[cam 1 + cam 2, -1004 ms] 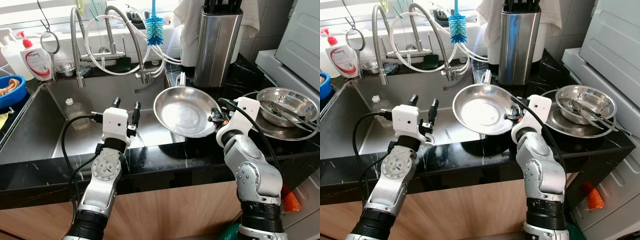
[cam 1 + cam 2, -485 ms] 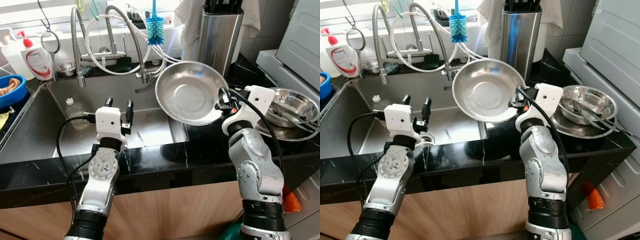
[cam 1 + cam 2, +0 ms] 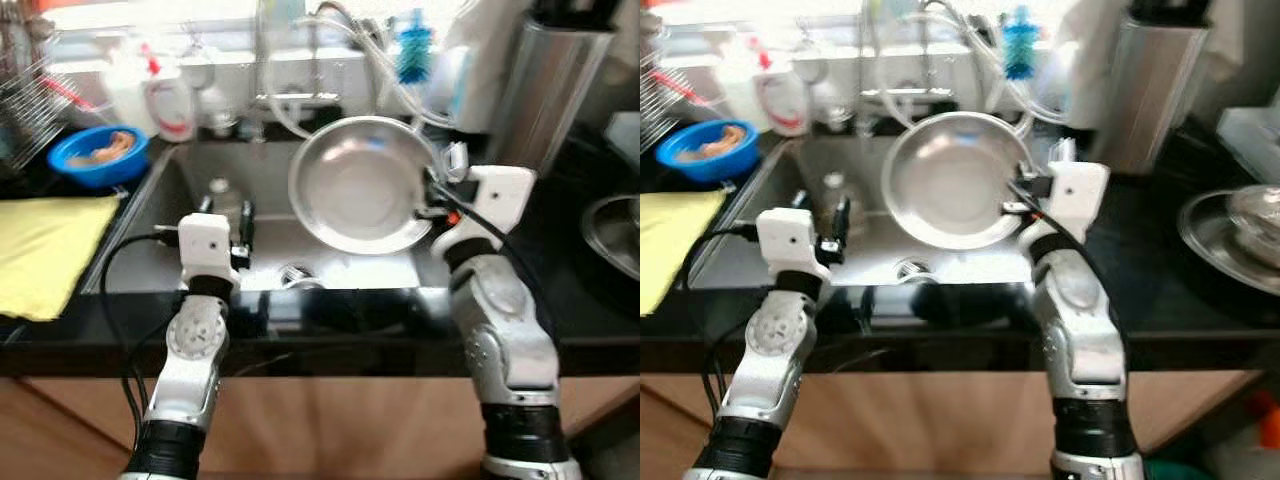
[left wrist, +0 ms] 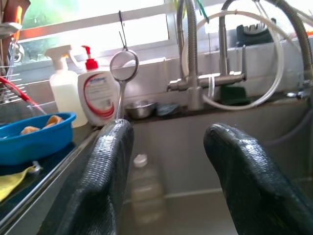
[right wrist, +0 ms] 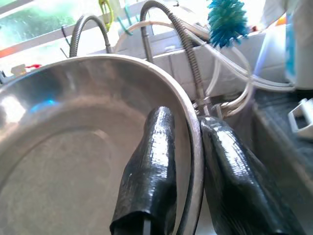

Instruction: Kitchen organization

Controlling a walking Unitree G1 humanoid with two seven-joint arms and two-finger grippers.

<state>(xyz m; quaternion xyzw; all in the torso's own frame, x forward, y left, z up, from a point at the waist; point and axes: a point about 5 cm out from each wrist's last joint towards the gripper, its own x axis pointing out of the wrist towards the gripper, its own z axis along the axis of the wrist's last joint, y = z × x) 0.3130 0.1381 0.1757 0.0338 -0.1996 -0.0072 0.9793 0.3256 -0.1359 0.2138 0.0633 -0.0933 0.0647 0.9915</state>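
The right claw [image 5: 188, 196] pinches the rim of the round, shiny steel pan [image 3: 362, 183], now swung leftward from the dark worktop [image 3: 590, 300] and tilted over the sink [image 3: 335, 265], likely for rinsing or racking. The left claw [image 4: 168, 181], fingers spread and empty, hovers at the sink's near left.

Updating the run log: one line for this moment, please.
right gripper: shut on steel pan rim, tilted over sink | left gripper: open, empty, over sink
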